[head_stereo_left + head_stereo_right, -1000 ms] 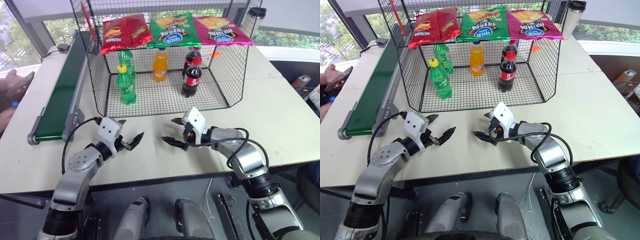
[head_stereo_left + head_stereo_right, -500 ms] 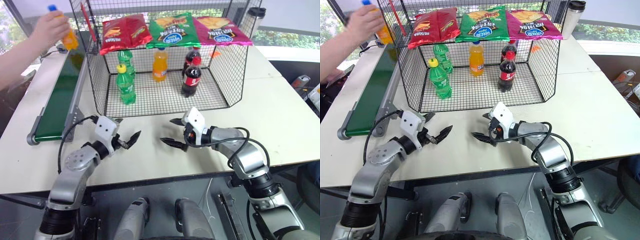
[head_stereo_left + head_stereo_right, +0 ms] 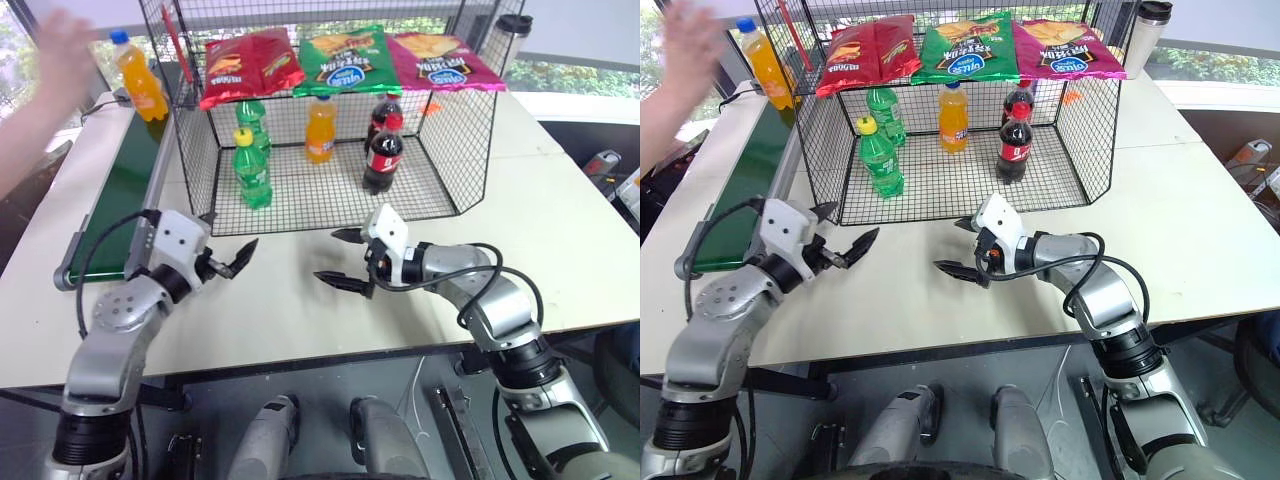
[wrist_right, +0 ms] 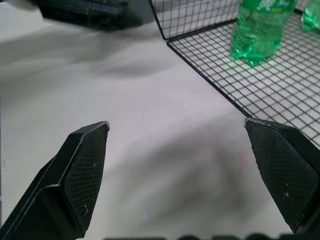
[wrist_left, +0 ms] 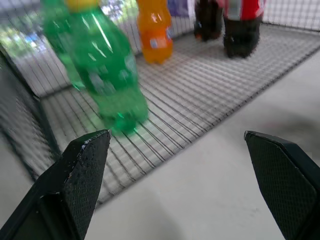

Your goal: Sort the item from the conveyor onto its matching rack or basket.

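1 person's hand point(image 3: 62, 40) blurred, cut off

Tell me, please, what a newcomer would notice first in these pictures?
Probably the black wire basket at the table's middle, with three bright snack bags on top and green, orange and cola bottles inside. Next, the blue-capped orange soda bottle standing at the conveyor's far end, beside a person's hand.

No print can be read for certain on the chip bags point(image 3: 345, 62) or bottles point(image 3: 382, 152).
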Available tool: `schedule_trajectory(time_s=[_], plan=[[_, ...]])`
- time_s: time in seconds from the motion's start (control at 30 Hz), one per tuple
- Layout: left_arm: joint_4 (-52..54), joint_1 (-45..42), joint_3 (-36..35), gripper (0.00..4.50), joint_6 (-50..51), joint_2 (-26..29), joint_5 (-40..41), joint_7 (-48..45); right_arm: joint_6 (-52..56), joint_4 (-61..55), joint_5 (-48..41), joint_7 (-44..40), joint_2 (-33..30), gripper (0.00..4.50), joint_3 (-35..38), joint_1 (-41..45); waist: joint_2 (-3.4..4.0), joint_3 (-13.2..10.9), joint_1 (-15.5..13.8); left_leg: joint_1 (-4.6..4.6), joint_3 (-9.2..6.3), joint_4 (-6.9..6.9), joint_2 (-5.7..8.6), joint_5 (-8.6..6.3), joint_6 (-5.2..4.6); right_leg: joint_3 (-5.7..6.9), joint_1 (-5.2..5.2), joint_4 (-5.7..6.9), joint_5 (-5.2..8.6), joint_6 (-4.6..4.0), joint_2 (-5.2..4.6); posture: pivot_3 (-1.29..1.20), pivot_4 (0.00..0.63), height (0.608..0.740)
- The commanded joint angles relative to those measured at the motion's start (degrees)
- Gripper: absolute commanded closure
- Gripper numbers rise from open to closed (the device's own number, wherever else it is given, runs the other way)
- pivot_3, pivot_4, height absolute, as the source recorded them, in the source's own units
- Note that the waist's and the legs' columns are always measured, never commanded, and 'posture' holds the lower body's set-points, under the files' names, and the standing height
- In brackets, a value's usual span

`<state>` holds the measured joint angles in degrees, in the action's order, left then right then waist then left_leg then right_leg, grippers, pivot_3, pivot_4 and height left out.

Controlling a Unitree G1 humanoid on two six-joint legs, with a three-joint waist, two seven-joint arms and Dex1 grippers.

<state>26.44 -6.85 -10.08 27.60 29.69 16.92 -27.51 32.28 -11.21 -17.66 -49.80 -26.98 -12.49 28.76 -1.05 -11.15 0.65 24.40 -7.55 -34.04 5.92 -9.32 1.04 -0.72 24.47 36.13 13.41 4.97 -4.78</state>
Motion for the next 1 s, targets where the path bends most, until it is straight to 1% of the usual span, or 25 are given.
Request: schedule_trajectory(time_s=[0.03, 0.2, 0.37, 0.47, 0.57, 0.7, 0.83, 1.0], plan=[[4.9, 0.8, -4.7, 0.0, 2.5, 1.6, 2.4, 0.7, 0.0, -5.4, -3.9, -3.1, -1.6, 0.03, 2.7, 1.5, 0.0, 0.0, 0.0, 0.0, 0.0, 0.01, 0.0, 0.0, 0.0, 0.0, 0.0, 0.0, 0.0, 0.0, 0.0, 0.0, 0.15, 0.739], [6.1, 1.2, -10.7, 0.0, 5.4, 3.1, 4.7, 2.1, 1.0, -9.3, -8.3, -6.8, -3.6, 0.03, 3.7, 1.8, 0.0, 0.0, 0.0, 0.0, -0.01, 0.0, -0.02, -0.03, 0.05, 0.0, -0.01, -0.01, 0.01, 0.0, 0.0, 0.0, 0.15, 0.739], [4.6, 1.2, -16.0, 0.0, 6.5, 5.7, 6.2, 2.1, 1.7, -10.9, -11.8, -7.2, -2.7, 0.03, 4.6, 3.6, -0.01, 0.0, 0.0, 0.0, -0.01, 0.01, -0.04, -0.04, 0.06, 0.0, -0.01, -0.01, 0.03, 0.02, 0.01, 0.0, 0.15, 0.739], [3.6, 1.8, -18.5, 0.0, 7.0, 6.2, 7.2, 2.2, 1.5, -11.1, -12.6, -7.1, -2.5, 0.03, 4.3, 3.9, -0.01, 0.0, 0.0, 0.0, -0.01, 0.01, -0.05, -0.04, 0.06, 0.0, 0.0, -0.02, 0.03, 0.01, 0.0, 0.0, 0.15, 0.739], [3.1, 3.5, -21.1, 0.0, 8.9, 5.6, 9.4, 2.5, 0.2, -9.1, -11.9, -7.2, -2.1, 0.03, 3.5, 3.1, -0.01, 0.0, 0.0, 0.01, 0.0, 0.03, -0.05, -0.05, 0.06, 0.0, -0.01, -0.06, 0.02, -0.01, -0.02, 0.0, 0.15, 0.739], [2.1, 5.1, -24.5, 0.0, 10.6, 3.5, 12.0, 4.6, 0.0, -8.3, -11.7, -7.0, -2.1, 0.03, 3.2, 2.5, -0.01, 0.0, -0.1, 0.02, 0.0, 0.03, -0.05, -0.05, 0.06, 0.0, -0.01, -0.07, 0.01, -0.02, -0.02, 0.0, 0.15, 0.739], [0.8, 7.8, -27.7, 0.0, 10.6, 1.8, 12.8, 6.1, -0.2, -7.7, -11.5, -6.6, -1.8, 0.03, 2.9, 2.5, -0.02, 0.0, 0.0, 0.01, 0.0, 0.03, -0.06, -0.05, 0.06, -0.01, 0.0, -0.07, 0.01, -0.02, -0.02, 0.0, 0.15, 0.739], [-1.1, 9.6, -29.9, 0.0, 9.3, 1.4, 13.1, 7.3, -0.7, -7.1, -10.7, -6.4, -1.5, 0.03, 2.0, 2.9, -0.02, 0.0, 0.0, 0.01, 0.0, 0.04, -0.08, -0.05, 0.06, 0.0, 0.0, -0.07, 0.02, -0.03, -0.02, 0.0, 0.15, 0.739]])
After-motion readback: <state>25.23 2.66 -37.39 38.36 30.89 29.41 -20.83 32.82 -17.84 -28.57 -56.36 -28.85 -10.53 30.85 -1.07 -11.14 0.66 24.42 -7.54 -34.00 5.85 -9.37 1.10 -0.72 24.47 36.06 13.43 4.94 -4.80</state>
